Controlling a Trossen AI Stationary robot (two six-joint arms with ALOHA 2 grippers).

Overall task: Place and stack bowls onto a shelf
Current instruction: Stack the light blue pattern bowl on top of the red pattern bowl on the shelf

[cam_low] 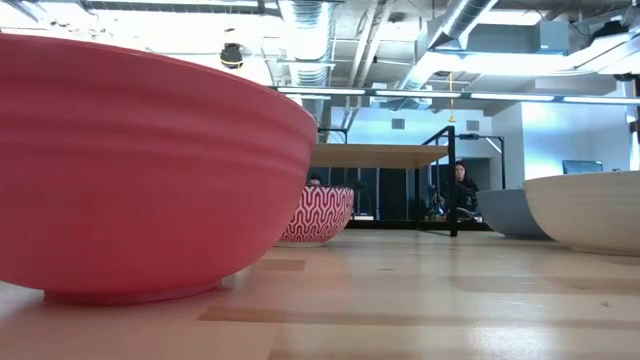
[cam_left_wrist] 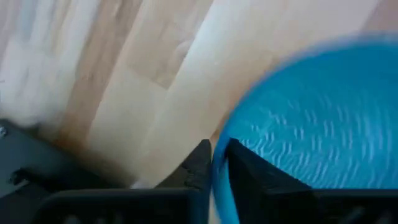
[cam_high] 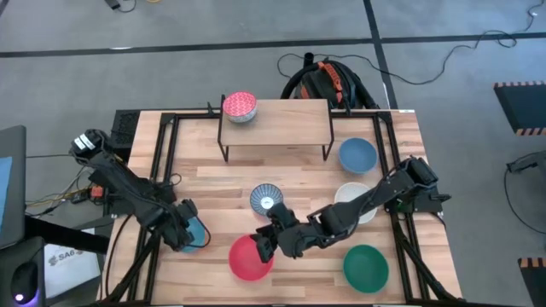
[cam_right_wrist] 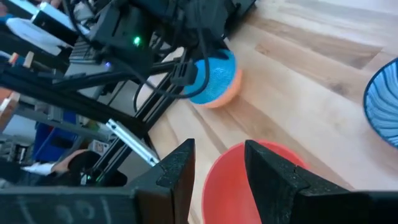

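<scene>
Your left gripper [cam_high: 189, 232] has its fingers [cam_left_wrist: 202, 163] pinched on the rim of the light blue bowl [cam_left_wrist: 311, 118], at the desk's [cam_high: 213, 183] near-left edge. Your right gripper [cam_right_wrist: 217, 168] hangs over the red bowl [cam_high: 250, 258], fingers parted well above its rim, nothing gripped. The pink patterned bowl [cam_high: 240, 107] sits on the shelf [cam_high: 290, 119].

Seemingly seven bowls [cam_high: 250, 258], one shelf [cam_high: 281, 124], two arms [cam_high: 128, 188].
</scene>
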